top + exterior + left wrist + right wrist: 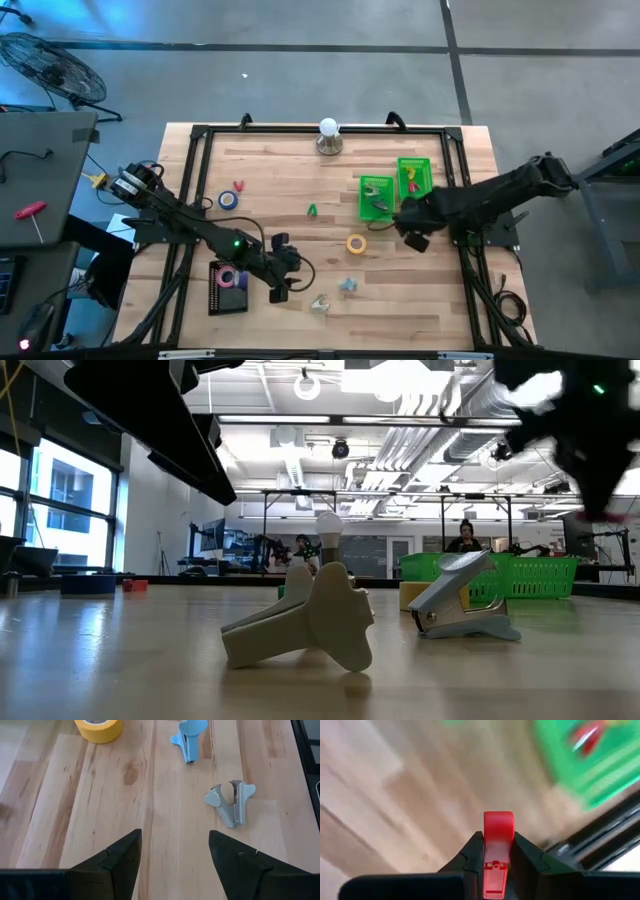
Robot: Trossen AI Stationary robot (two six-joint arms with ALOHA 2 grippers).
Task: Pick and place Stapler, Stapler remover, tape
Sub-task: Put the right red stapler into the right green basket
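My left gripper (175, 837) is open and hovers over bare wood near the table's near edge (280, 293), touching nothing. Ahead of it lie a beige stapler remover (231, 802), a blue stapler remover (189, 740) and a yellow tape roll (99, 729). My right gripper (498, 837) is shut on a small red stapler (498, 827) and hangs above the table beside the green bins (414, 236). A blue tape roll (228, 200) lies flat on the wood. A pink tape roll (228, 278) rests on a black tray. My right gripper pinches the small red stapler between its two fingers (472, 851). The rounded red end (498, 820) sticks out past the fingertips, along the fingers. The stapler is lifted clear of the table.
Two green bins (376, 198) (414, 178) stand right of centre, each with items inside. A light bulb on a stand (329, 135) is at the far edge. Small red (238, 186) and green (312, 210) pieces lie mid-table. A black frame (200, 135) rims the wood.
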